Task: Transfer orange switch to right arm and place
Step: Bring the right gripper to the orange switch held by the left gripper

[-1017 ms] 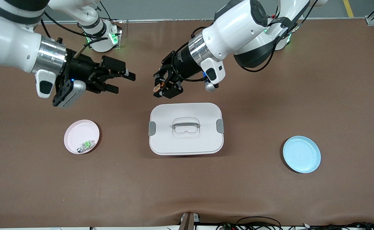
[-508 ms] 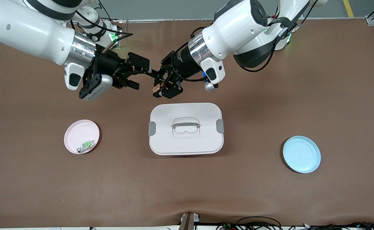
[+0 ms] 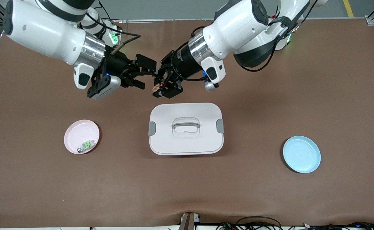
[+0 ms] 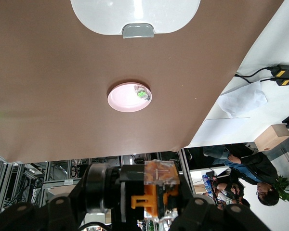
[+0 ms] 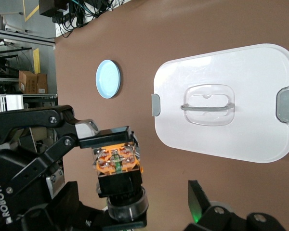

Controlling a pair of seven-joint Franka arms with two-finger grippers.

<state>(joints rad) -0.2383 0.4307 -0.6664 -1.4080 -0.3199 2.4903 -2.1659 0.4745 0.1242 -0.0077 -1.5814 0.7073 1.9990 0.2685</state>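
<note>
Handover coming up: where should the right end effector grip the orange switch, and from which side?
Grip the orange switch on its free black lower body, probably from the right arm's end. The left end effector clamps its orange end above the table; the right end effector waits open beside it.

Lighting was pretty even and bright from overhead, as far as I could tell. The counter (image 3: 270, 198) looked evenly lit, with only soft shadows under the white box (image 3: 186, 128) and the arms. There was a bit of glare on the box in my left wrist view. Front view was sharp; the gripper parts up close in both wrist views went soft.
</note>
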